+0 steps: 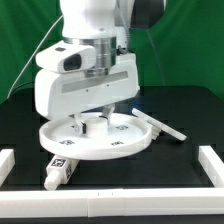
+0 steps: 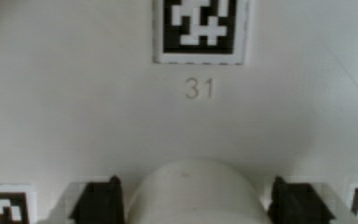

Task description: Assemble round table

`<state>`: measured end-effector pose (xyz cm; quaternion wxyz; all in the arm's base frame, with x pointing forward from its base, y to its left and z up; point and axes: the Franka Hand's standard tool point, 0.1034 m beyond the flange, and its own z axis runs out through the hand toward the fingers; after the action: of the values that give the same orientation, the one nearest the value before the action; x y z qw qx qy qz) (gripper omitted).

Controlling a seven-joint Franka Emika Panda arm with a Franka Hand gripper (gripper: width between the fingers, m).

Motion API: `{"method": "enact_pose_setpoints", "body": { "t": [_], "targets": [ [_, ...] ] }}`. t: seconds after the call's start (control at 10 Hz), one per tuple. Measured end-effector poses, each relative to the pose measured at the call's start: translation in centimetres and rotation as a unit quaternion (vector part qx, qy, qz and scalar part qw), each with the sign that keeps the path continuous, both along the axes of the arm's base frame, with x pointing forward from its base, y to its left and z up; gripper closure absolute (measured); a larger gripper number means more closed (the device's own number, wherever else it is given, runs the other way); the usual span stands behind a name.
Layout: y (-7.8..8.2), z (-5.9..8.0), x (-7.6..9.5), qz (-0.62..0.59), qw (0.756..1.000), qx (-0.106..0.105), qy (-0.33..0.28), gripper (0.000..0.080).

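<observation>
Low in the frame's centre, jaws clench the disc's central knob, holding the disc (image 1: 95, 141) above the bench (image 1: 192, 118); setting it down probably comes next.

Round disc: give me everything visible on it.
The round disc is white, plastic-looking and has a raised rim. It is held up above the black table, under the gripper. Black-white square tags mark its face, one beside a printed 31. Its white rounded central knob is held between the fingers.

Exterior view frontal, slightly raised, mid-distance; wrist view straight down, very close (shared: the round disc (image 1: 95, 152) (image 2: 87, 120)).
</observation>
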<state>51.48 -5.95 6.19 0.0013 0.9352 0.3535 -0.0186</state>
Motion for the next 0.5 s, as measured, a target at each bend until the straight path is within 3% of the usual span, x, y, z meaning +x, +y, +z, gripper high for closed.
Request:
{"method": "enact_pose_setpoints", "body": {
  "t": [0.3, 0.4, 0.5],
  "targets": [
    [-0.1, -0.1, -0.1, -0.002, 1.000, 0.000, 0.002, 0.0397],
    [1.0, 0.2, 0.7, -0.013, 1.000, -0.003, -0.002, 0.0397],
    [3.4, 0.3, 2.7, -0.027, 1.000, -0.004, -0.007, 0.0397]
  ]
}}
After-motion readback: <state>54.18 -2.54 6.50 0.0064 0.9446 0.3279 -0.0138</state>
